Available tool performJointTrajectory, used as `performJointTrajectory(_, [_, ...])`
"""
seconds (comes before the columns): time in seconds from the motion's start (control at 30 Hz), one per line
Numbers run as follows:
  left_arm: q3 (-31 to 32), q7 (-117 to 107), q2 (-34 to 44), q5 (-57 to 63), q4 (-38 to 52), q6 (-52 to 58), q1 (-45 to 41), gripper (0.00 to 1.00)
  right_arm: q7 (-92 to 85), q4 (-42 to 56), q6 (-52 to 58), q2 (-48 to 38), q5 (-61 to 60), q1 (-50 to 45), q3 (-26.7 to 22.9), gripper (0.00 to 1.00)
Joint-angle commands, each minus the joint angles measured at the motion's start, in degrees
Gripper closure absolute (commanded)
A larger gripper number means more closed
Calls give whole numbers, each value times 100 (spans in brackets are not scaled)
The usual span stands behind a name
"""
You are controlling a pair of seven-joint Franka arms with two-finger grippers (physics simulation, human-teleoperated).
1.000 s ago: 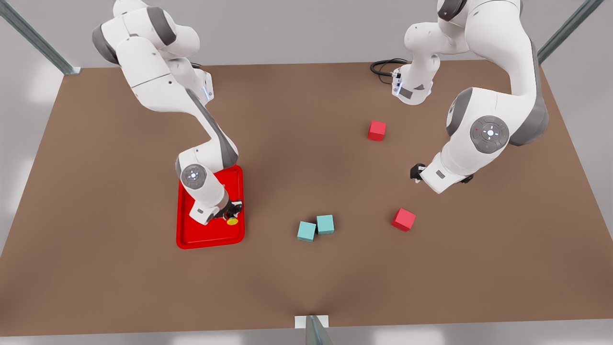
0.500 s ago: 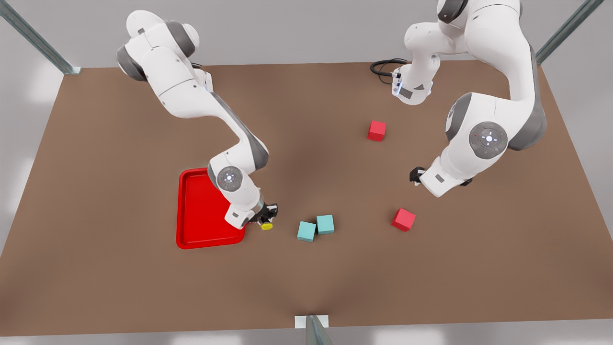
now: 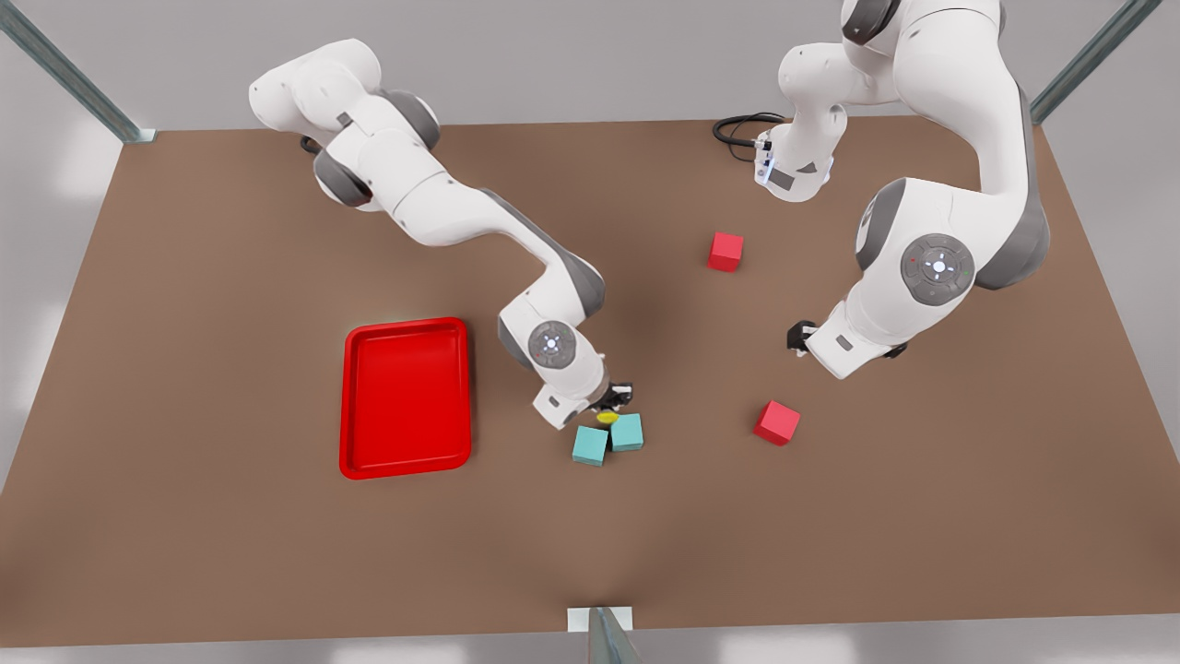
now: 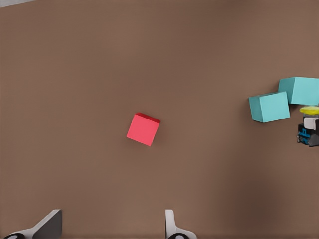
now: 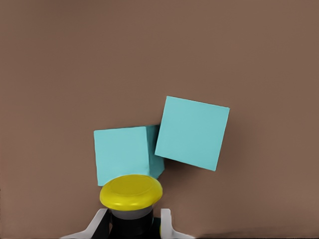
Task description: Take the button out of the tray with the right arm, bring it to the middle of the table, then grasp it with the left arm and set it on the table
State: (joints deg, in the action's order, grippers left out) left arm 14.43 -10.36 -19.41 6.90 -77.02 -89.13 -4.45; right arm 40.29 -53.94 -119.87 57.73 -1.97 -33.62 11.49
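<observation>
Brown matte worktop, button carried just above two cubes.
Clamped in the right hand, the small yellow-capped push-button on its dark boxy base hangs between the fingers, well clear of the bright red rimmed tray. Directly under it sit two touching teal cubes, so I judge lowering here could knock them or leave the button perched crooked. Waiting near a red cube, the left hand stands wide apart, holding nothing.
</observation>
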Motion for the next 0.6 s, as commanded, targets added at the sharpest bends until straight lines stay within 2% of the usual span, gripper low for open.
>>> performJointTrajectory(0.0, [-1, -1, 7, 4, 3, 1, -3, 0, 2528, 67, 298, 36, -49, -57, 2, 58])
performJointTrajectory(0.43, [8, -1, -2, 4, 3, -8, 6, 0, 3126, 401, -71, 317, -181, -426, 55, 54])
performJointTrajectory(0.47, [8, -10, -11, 4, 3, -8, 6, 0, 3126, 401, -106, 326, -189, -435, 55, 47])
performJointTrajectory(0.5, [-1, -10, -19, 4, 3, -8, 6, 0, 3117, 401, -106, 335, -172, -452, 37, 0])
performJointTrajectory(0.57, [-1, -9, -19, 4, 3, -8, 6, 0, 3090, 401, -98, 352, -172, -453, 46, 0])
